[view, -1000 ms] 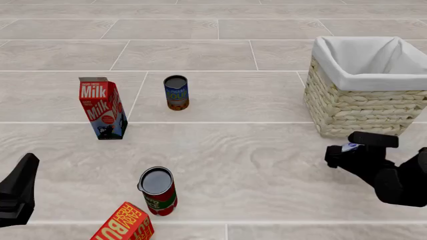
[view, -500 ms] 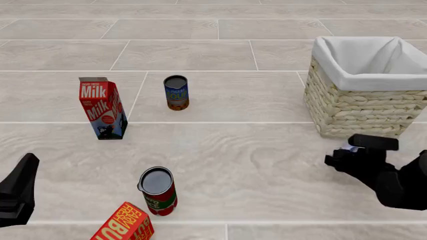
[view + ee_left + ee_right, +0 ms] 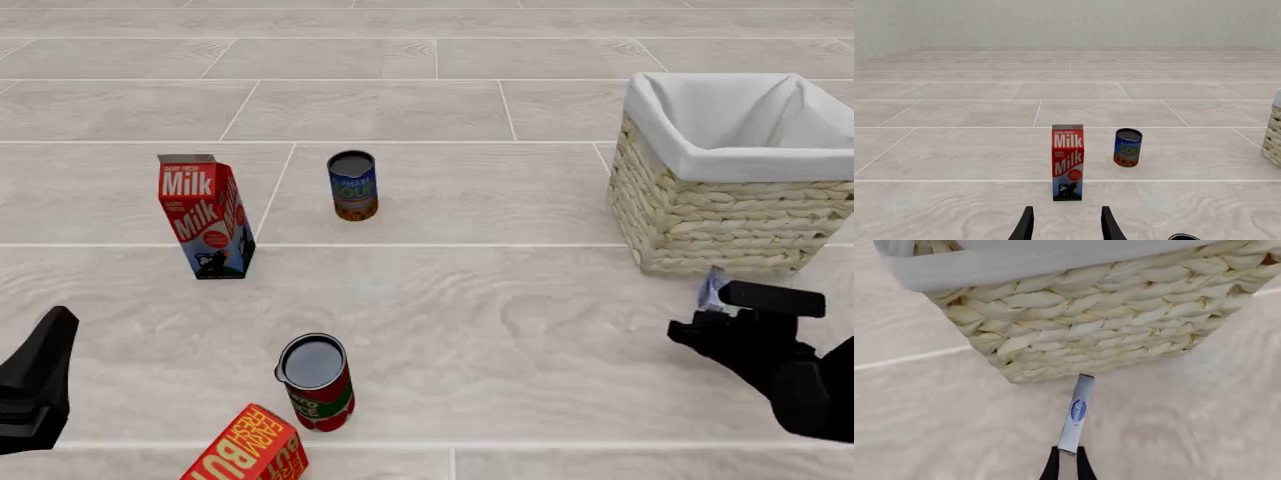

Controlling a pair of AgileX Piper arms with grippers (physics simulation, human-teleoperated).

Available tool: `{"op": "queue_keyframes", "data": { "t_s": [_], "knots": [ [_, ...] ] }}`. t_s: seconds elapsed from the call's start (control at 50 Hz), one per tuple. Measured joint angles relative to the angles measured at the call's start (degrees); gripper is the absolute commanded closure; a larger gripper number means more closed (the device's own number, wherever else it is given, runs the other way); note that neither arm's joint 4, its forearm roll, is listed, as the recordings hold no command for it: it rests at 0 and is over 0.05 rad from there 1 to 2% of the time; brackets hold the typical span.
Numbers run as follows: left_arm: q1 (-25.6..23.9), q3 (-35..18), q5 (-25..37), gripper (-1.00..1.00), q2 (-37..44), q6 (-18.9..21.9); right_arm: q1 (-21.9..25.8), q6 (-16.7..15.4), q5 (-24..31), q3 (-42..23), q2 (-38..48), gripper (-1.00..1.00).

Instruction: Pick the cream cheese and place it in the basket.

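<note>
My right gripper (image 3: 730, 312) is shut on the cream cheese (image 3: 713, 290), a thin blue and white box held just in front of the wicker basket's (image 3: 707, 215) near wall, below its rim. In the right wrist view the cream cheese (image 3: 1077, 412) is seen edge-on between the fingers (image 3: 1052, 467), pointing at the woven basket wall (image 3: 1107, 335). My left gripper (image 3: 43, 380) hangs at the lower left. In the left wrist view it (image 3: 1066, 227) is open and empty.
A red milk carton (image 3: 207, 215) and a blue-labelled can (image 3: 352, 185) stand at mid-left. A red can (image 3: 315, 382) and a red and yellow butter box (image 3: 250, 452) lie near the front edge. The milk carton (image 3: 1067, 162) and can (image 3: 1127, 147) also show in the left wrist view.
My right gripper has moved right and a little toward the camera with the cream cheese in it. The left arm has not moved.
</note>
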Motion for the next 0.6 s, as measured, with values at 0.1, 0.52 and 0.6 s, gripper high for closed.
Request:
{"op": "queue_keyframes", "data": {
  "t_s": [0.1,0.52,0.6],
  "knots": [
    [0.0,0.0,0.0,-1.0,0.0,0.0,-1.0,-0.4,-1.3,1.7,-0.8,1.0],
    [0.0,0.0,0.0,-1.0,0.0,0.0,-4.8,-3.0,-3.4,9.5,-8.8,1.0],
    [0.0,0.0,0.0,-1.0,0.0,0.0,-5.0,-3.7,-1.7,11.0,-13.3,1.0]
  ]
}}
